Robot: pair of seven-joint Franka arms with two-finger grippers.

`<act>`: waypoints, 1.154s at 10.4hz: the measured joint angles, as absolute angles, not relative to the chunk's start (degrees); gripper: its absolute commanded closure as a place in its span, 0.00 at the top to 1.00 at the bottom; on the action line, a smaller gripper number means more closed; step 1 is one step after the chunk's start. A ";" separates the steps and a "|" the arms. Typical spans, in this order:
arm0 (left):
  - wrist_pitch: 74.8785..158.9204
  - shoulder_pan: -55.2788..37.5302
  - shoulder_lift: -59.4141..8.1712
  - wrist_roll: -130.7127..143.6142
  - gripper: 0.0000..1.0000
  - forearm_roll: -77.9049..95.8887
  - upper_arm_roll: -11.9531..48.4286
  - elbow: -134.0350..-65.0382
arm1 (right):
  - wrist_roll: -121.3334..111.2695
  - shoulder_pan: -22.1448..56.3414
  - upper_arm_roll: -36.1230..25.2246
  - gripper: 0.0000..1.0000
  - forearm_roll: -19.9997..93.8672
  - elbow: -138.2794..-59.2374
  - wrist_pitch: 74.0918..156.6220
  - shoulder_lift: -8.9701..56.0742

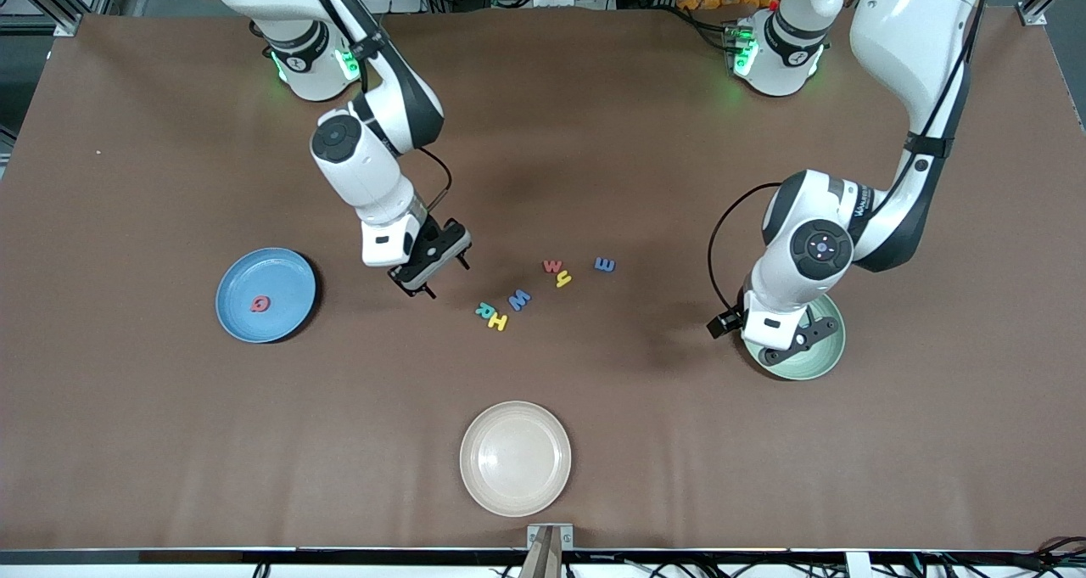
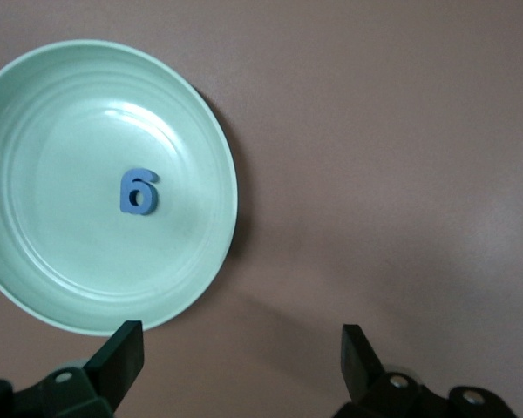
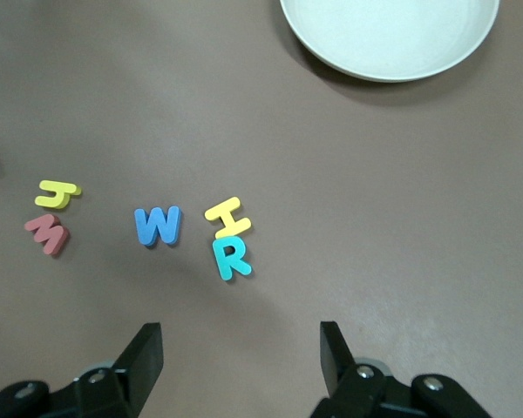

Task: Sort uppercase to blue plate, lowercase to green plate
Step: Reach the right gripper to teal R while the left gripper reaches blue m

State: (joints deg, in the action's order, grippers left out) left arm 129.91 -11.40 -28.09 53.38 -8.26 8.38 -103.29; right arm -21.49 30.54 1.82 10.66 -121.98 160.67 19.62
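Observation:
The blue plate [image 1: 288, 272] lies toward the right arm's end with the red Q [image 1: 260, 305] in it. On the table between the plates lie green R [image 1: 485, 310], yellow H [image 1: 497, 322], blue W [image 1: 519, 300], red w [image 1: 553, 266], yellow y [image 1: 562, 279] and blue m [image 1: 604, 264]. My right gripper [image 1: 447, 278] hangs open and empty over bare table beside R [image 3: 231, 258], H [image 3: 227, 216] and W [image 3: 158, 225]. The green plate [image 1: 827, 353] holds the blue g [image 2: 139, 192]. My left gripper [image 1: 793, 345] is open and empty over that plate's edge.
A cream plate [image 1: 515, 457] sits near the table's front edge, nearer the front camera than the letters; it also shows in the right wrist view as the cream plate [image 3: 392, 35]. The brown table mat runs wide around both arms.

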 measured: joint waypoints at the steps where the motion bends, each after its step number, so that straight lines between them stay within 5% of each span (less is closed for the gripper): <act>1: 129.91 -11.35 -28.05 55.46 1.00 -8.26 8.34 -103.27 | -23.33 30.53 1.72 0.80 10.66 -121.99 162.75 21.14; 12: 132.69 -21.03 -30.98 81.11 1.00 -8.26 8.83 -103.38 | -25.50 32.41 1.75 0.77 10.66 -117.72 172.97 32.14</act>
State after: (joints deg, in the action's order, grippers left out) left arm 132.69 -21.03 -30.98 81.11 -8.26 8.83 -103.38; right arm -25.50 32.41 1.75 10.66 -117.72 172.97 32.14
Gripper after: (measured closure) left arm 0.000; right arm 0.229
